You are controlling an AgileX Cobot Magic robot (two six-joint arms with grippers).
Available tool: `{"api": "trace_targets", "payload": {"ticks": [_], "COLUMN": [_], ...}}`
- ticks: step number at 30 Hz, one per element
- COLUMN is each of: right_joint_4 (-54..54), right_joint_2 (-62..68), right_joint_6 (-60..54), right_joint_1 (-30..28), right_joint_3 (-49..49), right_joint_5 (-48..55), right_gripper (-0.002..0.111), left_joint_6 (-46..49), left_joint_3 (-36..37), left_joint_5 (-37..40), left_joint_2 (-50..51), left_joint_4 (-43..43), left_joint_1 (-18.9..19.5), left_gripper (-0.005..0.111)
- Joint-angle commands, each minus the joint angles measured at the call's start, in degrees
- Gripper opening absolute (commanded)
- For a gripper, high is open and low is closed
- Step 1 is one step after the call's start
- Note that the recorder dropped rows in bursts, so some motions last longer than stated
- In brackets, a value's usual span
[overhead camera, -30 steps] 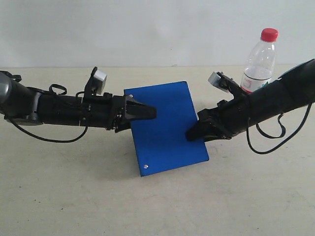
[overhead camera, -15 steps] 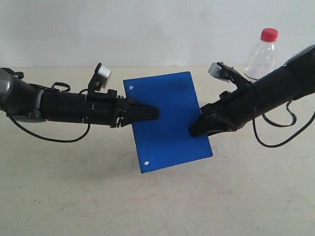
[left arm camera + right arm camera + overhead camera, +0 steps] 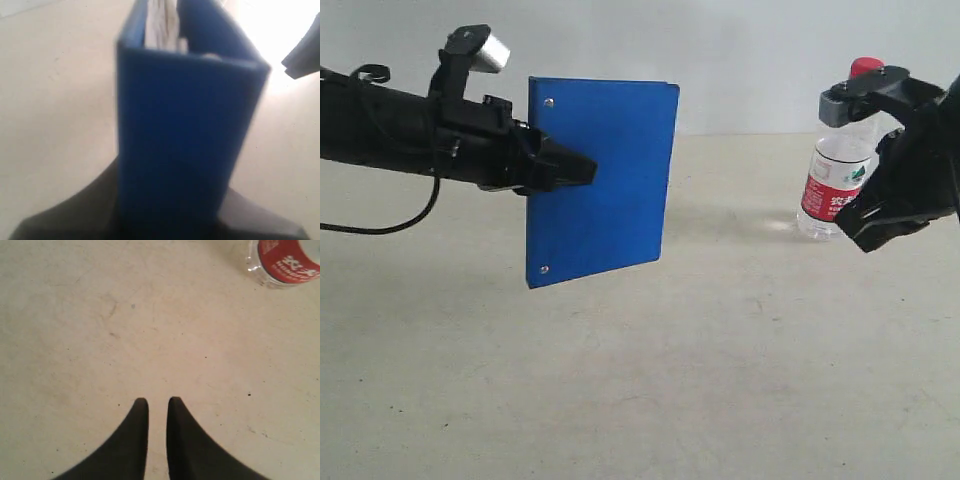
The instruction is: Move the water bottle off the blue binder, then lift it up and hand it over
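The blue binder [image 3: 600, 180] hangs upright in the air, left of centre, well above the table. My left gripper [image 3: 582, 170] is shut on its spine edge. In the left wrist view the binder [image 3: 185, 130] fills the space between my left gripper's [image 3: 170, 205] dark fingers [image 3: 75, 215], with white paper showing at its far end. The water bottle [image 3: 835, 180] stands upright on the table at the right, red cap up. My right gripper [image 3: 865, 240] hovers just in front of it, apart from it. In the right wrist view my right gripper [image 3: 157, 401] holds nothing, and the bottle's base [image 3: 287, 262] sits off to one corner.
The beige table [image 3: 720, 380] stretches under both arms. A plain pale wall [image 3: 740, 60] closes the back. A black cable [image 3: 380, 225] loops below the left arm.
My left gripper has raised the binder and swung it upright to the left. My right gripper has let go of the binder's edge and drawn back beside the bottle.
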Motion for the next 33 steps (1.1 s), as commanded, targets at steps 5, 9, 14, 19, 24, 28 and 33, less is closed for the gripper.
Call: {"api": "trace_targets", "payload": {"ticks": [5,9,14,19,24,28,33], "right_joint_4": [-3.9,-5.77,-13.62,-14.49,-14.49,-14.49,-14.38], "right_joint_2": [-14.16,-26.41,-37.85,-41.42,-39.62,-37.12,-34.84], "right_joint_6": [11.64,16.63,25.29,26.87,27.28,29.57,29.81], "right_joint_1": [-0.13,-0.13,-0.13,-0.13,-0.13,-0.13,-0.13], "right_joint_3": [-0.15,-0.15,-0.15,-0.15,-0.15,-0.15,-0.15], "right_joint_5": [-4.38,-10.37,-8.14,-4.93,-5.43,-5.43,-5.43], "right_gripper": [0.0,0.0,0.0,0.0,0.0,0.0,0.0], "left_joint_6": [-2.22,-2.12,-1.47,-1.47,-1.47,-1.47,-1.47], "left_joint_3": [19.53,28.65,32.24,29.71,27.33,24.25,24.11], "left_joint_5": [-13.69,-27.19,-36.91,-35.72,-43.03,-46.63,-47.44], "left_joint_2": [-19.91,-30.91,-44.44,-53.32,-54.41,-52.99,-51.36], "left_joint_4": [6.46,-1.73,-6.6,-7.3,-7.45,-7.19,-7.19], "left_joint_1": [-5.93,-10.91,-16.65,-17.38,-17.38,-17.38,-17.38], "left_gripper": [0.004,0.004,0.004,0.004,0.004,0.004,0.004]}}
